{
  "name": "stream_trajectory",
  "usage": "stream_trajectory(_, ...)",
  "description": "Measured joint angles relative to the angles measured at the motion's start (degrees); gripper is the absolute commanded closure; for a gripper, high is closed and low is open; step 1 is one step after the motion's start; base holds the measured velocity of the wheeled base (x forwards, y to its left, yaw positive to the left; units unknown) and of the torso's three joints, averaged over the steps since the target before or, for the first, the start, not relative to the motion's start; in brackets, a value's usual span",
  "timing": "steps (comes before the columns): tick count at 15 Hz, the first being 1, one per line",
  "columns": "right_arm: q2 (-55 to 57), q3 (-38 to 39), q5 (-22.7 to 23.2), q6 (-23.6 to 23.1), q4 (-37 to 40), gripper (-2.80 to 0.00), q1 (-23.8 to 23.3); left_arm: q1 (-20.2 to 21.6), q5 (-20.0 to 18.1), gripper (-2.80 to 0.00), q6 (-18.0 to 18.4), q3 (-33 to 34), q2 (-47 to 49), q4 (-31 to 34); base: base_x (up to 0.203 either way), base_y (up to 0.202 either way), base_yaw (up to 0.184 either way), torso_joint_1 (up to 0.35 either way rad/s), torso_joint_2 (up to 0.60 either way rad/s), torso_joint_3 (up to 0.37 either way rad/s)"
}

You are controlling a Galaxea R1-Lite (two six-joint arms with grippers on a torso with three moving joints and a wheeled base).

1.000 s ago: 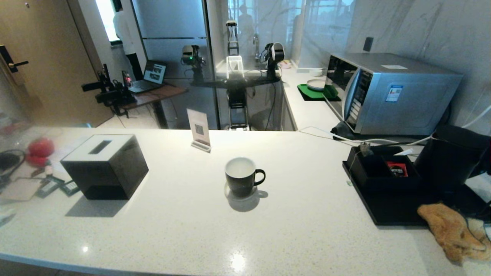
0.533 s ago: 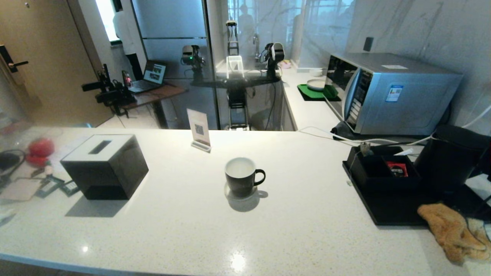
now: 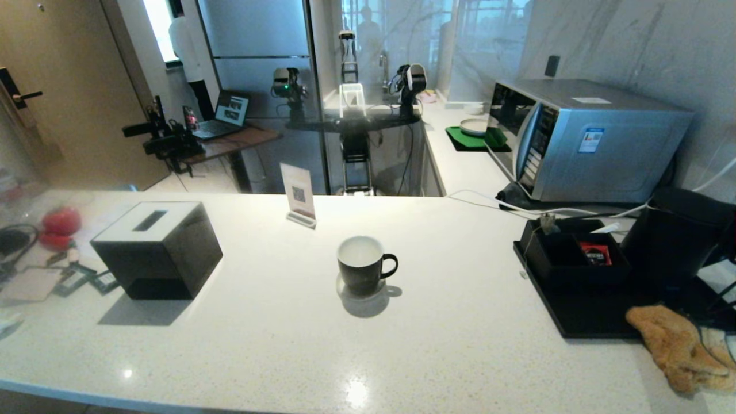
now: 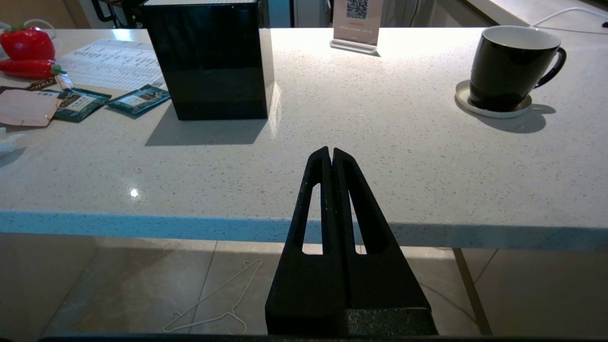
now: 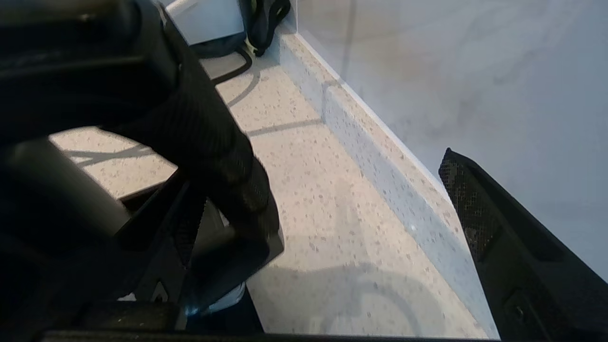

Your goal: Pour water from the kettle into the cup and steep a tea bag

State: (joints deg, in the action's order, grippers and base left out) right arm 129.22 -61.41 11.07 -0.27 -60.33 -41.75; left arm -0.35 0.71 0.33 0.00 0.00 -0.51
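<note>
The left gripper (image 4: 331,153) was matte black plastic, its two long tapered fingers (image 4: 313,199) each pierced by a narrow slot running lengthwise, widening into a solid block at the base with a faintly speckled finish. The right gripper (image 5: 361,209) was likewise black; its fingers (image 5: 479,209) were flat, angular wedges whose inner faces carried a fine cross-hatched grip texture. No cables, screws or markings showed on the left one.

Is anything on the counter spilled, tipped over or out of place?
Nothing is spilled or tipped. The cup stands upright on its coaster, and the kettle is upright. Only a crumpled orange cloth lies loose at the tray.
</note>
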Motion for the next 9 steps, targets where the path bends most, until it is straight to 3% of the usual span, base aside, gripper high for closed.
stream_trajectory(9, 2.7, -5.6, 3.6, -0.1, 0.1, -2.8, 0.2, 0.0, 0.0, 0.0, 0.0, 0.0, 0.0, 0.0, 0.0, 0.0, 0.0, 0.0, 0.0, 0.0)
